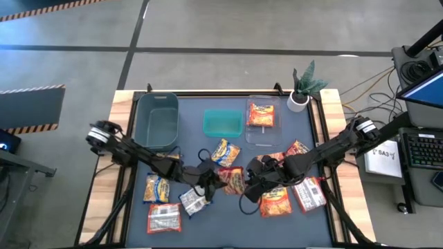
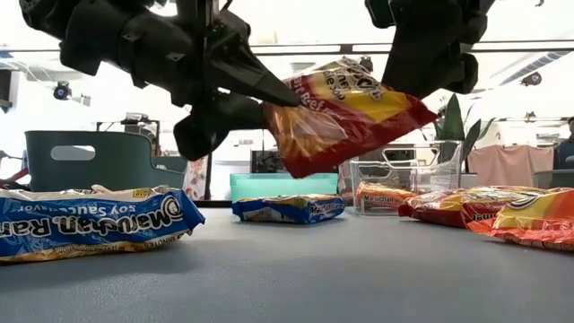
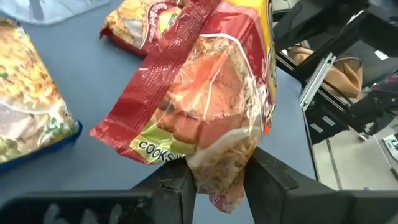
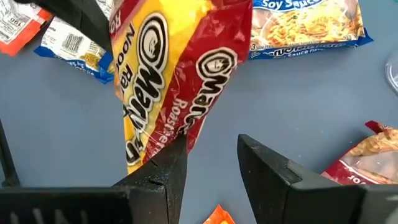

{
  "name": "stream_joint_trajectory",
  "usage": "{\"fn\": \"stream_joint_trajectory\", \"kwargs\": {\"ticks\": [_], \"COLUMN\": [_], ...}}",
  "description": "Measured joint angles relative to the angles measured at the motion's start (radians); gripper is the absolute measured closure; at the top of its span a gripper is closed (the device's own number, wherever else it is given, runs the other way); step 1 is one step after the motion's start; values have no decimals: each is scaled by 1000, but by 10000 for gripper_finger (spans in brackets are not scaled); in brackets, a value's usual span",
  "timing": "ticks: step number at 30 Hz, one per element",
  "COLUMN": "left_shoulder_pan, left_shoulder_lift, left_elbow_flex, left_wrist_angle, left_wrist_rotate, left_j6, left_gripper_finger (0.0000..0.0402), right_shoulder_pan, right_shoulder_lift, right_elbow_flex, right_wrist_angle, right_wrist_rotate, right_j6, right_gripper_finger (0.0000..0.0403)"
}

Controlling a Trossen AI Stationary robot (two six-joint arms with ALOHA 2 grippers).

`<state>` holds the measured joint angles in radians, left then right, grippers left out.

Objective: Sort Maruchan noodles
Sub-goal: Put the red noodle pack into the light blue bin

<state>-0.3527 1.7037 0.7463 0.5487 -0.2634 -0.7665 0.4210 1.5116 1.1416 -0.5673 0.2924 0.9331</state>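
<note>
A red-and-yellow Maruchan noodles packet hangs in the air over the table's middle. My left gripper is shut on one end of it, coming from the table's left. My right gripper stands open just over the packet's other end. The gap between its fingers shows only bare table, and the packet lies beside one finger. Other packets lie flat on the table around both grippers. My left gripper pinches the packet's crinkled end corner between its two fingers. The fingers come from the table's left, slanting a little downward. The packet juts away from them, tilted and clear of the table. Whether one finger of my right gripper touches the packet's edge, I cannot tell.
Along the far side stand a grey bin, a teal bin and a clear bin holding one orange packet, with a potted plant at the far right. Blue-and-yellow packets lie left, orange and red ones right.
</note>
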Motion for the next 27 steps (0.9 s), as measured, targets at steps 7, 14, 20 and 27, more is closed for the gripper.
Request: {"fn": "stream_joint_trajectory", "kwargs": {"ticks": [7,14,20,27], "left_shoulder_pan": [1,1,10,80], "left_shoulder_lift": [-46,-119,-210,-311], "left_elbow_flex": [-1,-1,-1,-1], "left_wrist_angle": [-59,-169,-283,-411], "left_wrist_rotate": [-18,-57,-115,-148], "left_j6": [21,59,102,165], "left_gripper_finger": [317,317,318,318], "right_shoulder_pan": [0,-2,-3,-3], "right_shoulder_lift": [-8,-64,-107,-154], "right_elbow_flex": [0,0,-1,-1], "right_wrist_angle": [3,-5,-9,-14], "right_wrist_rotate": [-1,80,135,237], "right_j6": [-42,-90,-136,-216], "right_gripper_finger": [271,271,271,271]}}
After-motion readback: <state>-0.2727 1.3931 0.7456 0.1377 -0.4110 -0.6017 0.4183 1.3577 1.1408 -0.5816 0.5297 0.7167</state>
